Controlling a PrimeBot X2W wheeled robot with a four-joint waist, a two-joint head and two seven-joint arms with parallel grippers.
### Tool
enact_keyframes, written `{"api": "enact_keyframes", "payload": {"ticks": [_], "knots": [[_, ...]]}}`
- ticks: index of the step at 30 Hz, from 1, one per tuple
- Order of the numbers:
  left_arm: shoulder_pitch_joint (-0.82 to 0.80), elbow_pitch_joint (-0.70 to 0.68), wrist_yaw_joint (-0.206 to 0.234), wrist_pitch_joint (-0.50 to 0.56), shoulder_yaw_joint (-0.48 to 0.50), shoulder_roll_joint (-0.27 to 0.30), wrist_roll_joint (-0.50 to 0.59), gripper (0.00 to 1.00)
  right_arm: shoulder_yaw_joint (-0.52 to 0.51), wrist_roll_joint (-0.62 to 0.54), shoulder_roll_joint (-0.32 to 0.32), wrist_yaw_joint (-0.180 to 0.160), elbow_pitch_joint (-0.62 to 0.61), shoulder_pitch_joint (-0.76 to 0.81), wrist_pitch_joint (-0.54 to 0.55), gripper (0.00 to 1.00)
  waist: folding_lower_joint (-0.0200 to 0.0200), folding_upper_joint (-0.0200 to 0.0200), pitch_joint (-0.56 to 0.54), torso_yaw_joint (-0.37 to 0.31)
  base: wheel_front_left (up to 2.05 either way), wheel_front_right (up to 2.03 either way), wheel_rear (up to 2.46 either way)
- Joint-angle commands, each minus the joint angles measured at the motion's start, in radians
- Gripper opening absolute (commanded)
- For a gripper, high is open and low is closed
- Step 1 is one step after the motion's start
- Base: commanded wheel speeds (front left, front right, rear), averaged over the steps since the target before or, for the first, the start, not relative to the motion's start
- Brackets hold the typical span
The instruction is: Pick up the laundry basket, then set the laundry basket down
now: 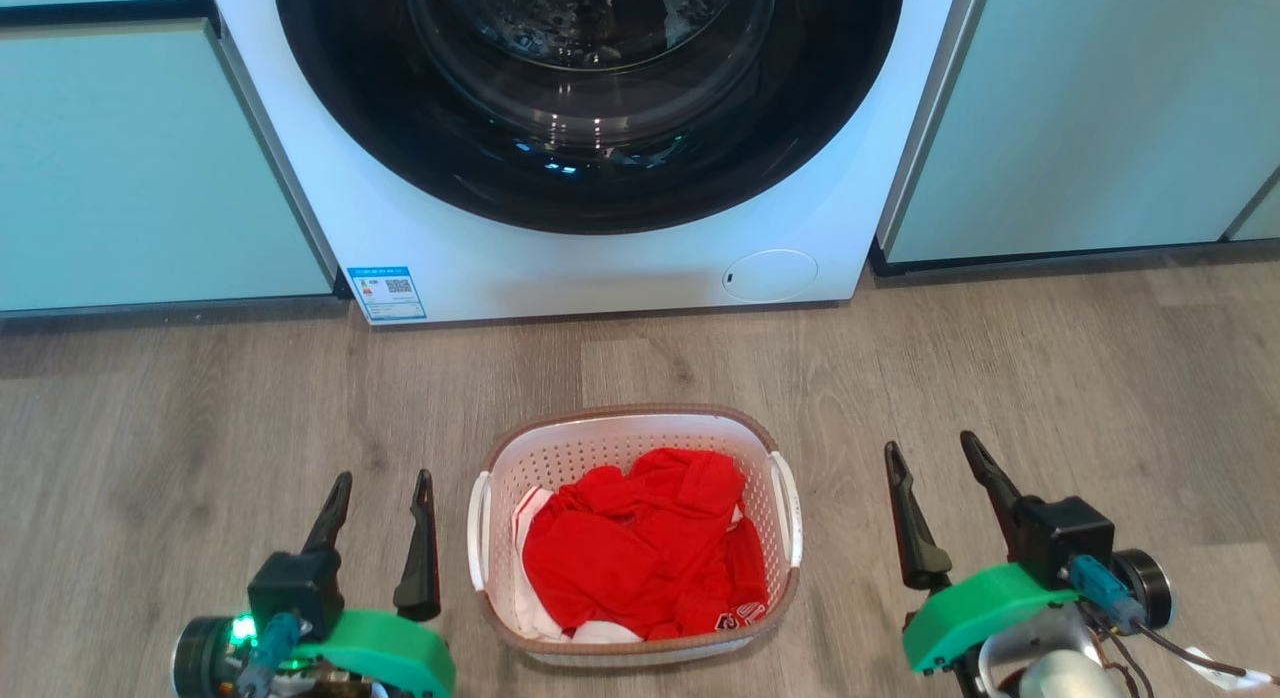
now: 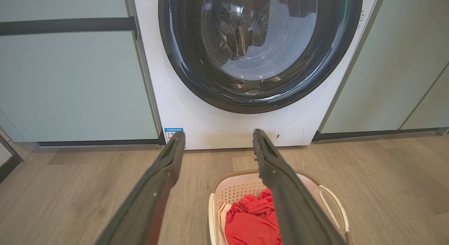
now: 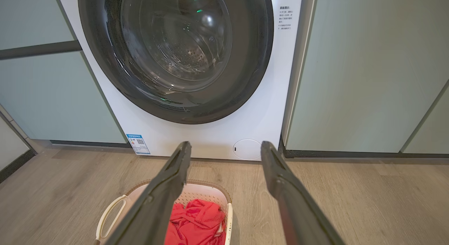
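The laundry basket [image 1: 770, 448] stands on the wood floor between my two arms, white and perforated with a brown rim, with red clothing [image 1: 640, 548] inside. My left gripper [image 1: 385, 483] is open, just left of the basket's left handle [image 1: 478, 528], touching nothing. My right gripper [image 1: 935, 453] is open, some way right of the right handle [image 1: 790, 508]. In the left wrist view the basket [image 2: 219, 192] lies low, under the right finger of that gripper [image 2: 217, 136]. In the right wrist view the basket [image 3: 210, 192] sits at the lower left of the open gripper [image 3: 226, 146].
A white front-loading washing machine [image 1: 600, 268] with a dark round door stands just beyond the basket. Pale green cabinets [image 1: 150, 178] flank it on both sides. Wood floor [image 1: 1100, 378] spreads to the left and right of the basket.
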Motion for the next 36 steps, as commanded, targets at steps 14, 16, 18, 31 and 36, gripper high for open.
{"api": "enact_keyframes", "payload": {"ticks": [14,16,18,31,36], "knots": [[-0.024,-0.031,0.007,-0.01,0.03,0.008,-0.004,1.0,0.018,0.0,-0.01,0.001,-0.035,-0.054,-0.012,1.0,0.0,0.0,0.017,-0.001,0.0,0.0,0.0],[-0.028,-0.031,0.006,-0.01,0.029,0.008,-0.003,1.0,0.017,0.0,-0.01,0.001,-0.035,-0.057,-0.012,1.0,0.0,0.0,0.027,0.0,0.0,0.0,0.0],[-0.034,-0.03,0.006,-0.01,0.027,0.008,-0.004,1.0,0.015,0.0,-0.01,0.001,-0.034,-0.061,-0.012,1.0,0.0,0.0,0.038,0.002,0.0,0.0,0.0],[-0.135,0.006,0.003,-0.01,0.013,0.008,-0.016,1.0,-0.007,-0.003,-0.01,0.001,0.007,-0.168,-0.012,1.0,0.0,0.0,0.221,0.019,0.0,0.0,0.0],[-0.224,0.049,0.0,-0.01,0.003,0.008,-0.021,1.0,-0.025,-0.012,-0.01,0.001,0.05,-0.247,-0.012,1.0,0.0,0.0,0.346,0.028,0.0,0.0,0.0]]}}
